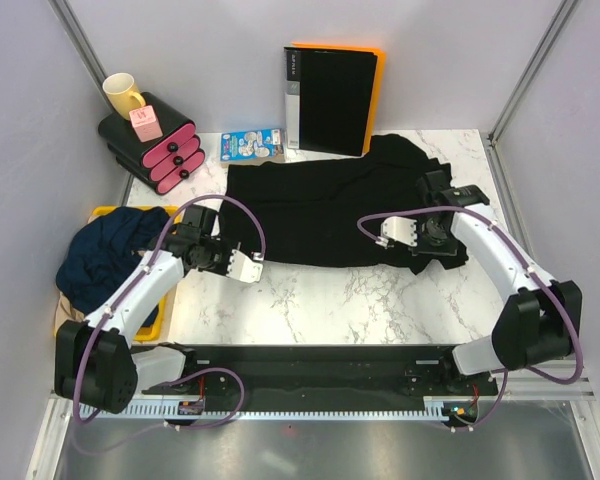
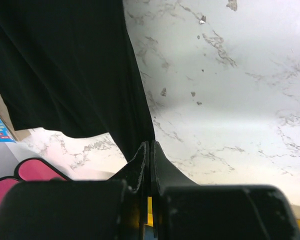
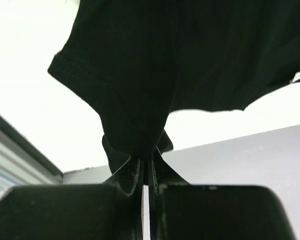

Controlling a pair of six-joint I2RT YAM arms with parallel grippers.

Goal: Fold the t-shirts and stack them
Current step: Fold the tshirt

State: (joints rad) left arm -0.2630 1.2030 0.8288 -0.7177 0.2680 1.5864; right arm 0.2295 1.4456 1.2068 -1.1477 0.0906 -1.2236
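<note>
Both arms bend inward over the white marbled desk [image 1: 320,300]. The left fingers [image 2: 139,162] pinch shut on the near edge of the black cloth t-shirt [image 1: 320,205] spread mid-desk; the right fingers [image 3: 132,172] clamp its bunched sleeve, tips buried in cloth.

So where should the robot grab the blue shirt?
Pinch a raised fold on top of the blue shirt, coming straight down from above. It lies crumpled in a heap on the yellow tray, so no flat edge shows to slide under. A puffed-up wrinkle is probably easiest to catch.
</note>
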